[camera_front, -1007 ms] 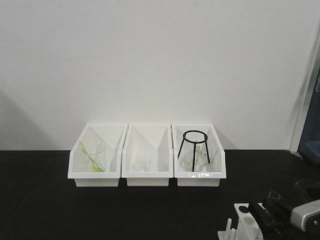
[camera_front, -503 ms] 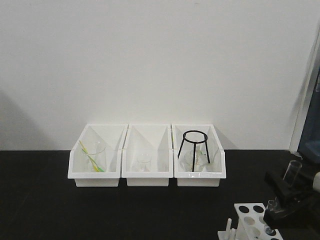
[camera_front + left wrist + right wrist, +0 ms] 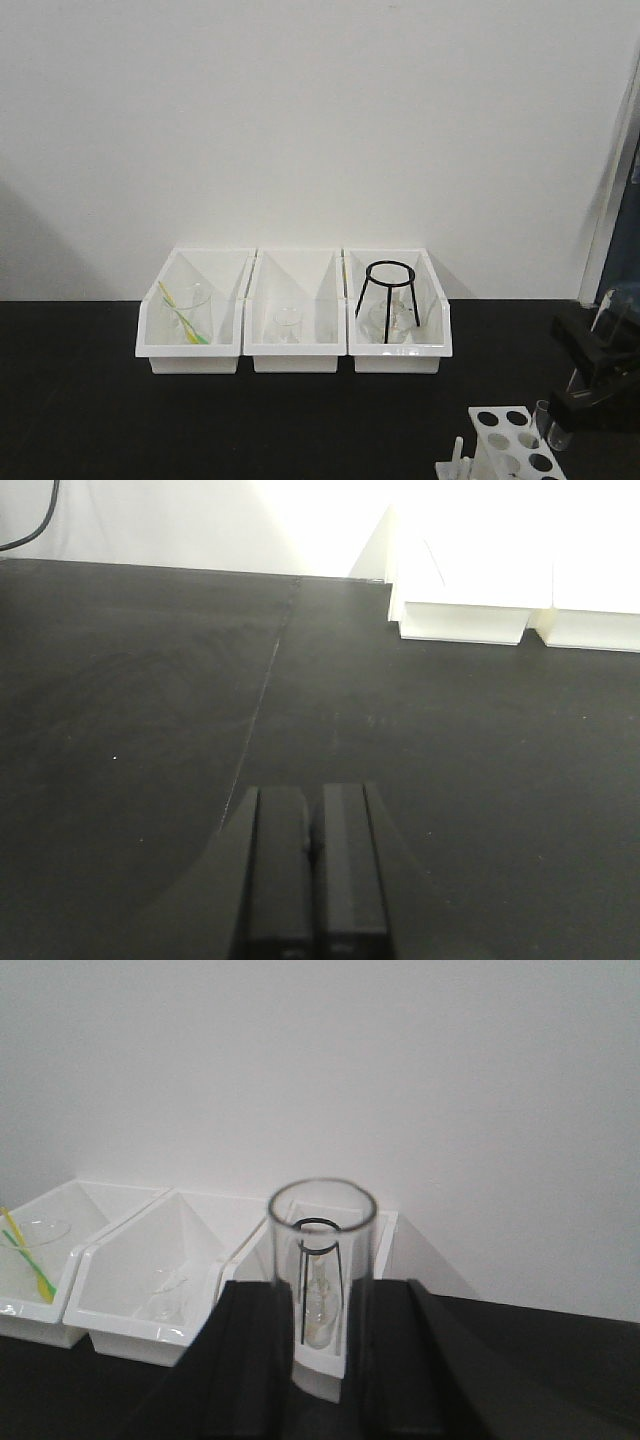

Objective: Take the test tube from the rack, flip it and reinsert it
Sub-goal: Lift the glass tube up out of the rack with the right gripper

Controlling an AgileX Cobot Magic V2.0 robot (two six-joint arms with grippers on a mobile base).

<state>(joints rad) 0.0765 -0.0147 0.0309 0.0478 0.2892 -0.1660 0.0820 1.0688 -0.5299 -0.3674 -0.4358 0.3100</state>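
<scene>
My right gripper (image 3: 592, 368) stands at the right edge of the front view, above and to the right of the white rack (image 3: 503, 428). It is shut on the clear test tube (image 3: 607, 308), which slants with its open rim up. The tube's lower part shows under the jaws beside the rack's right edge. In the right wrist view the tube (image 3: 322, 1250) stands between the two black fingers of the right gripper (image 3: 322, 1295), rim on top. My left gripper (image 3: 313, 815) is shut and empty, low over the black table. A second tube is not clearly told apart.
Three white bins stand in a row at the back wall. The left bin (image 3: 190, 325) holds a beaker with yellow-green sticks. The middle bin (image 3: 295, 325) holds a small beaker. The right bin (image 3: 398, 325) holds a black tripod (image 3: 388, 295). White pegs (image 3: 459, 452) stand at the rack's left side.
My right gripper was down at the rack. It has lifted up and to the right with the test tube in it, so the rack's holes now show. The left view has no earlier frame.
</scene>
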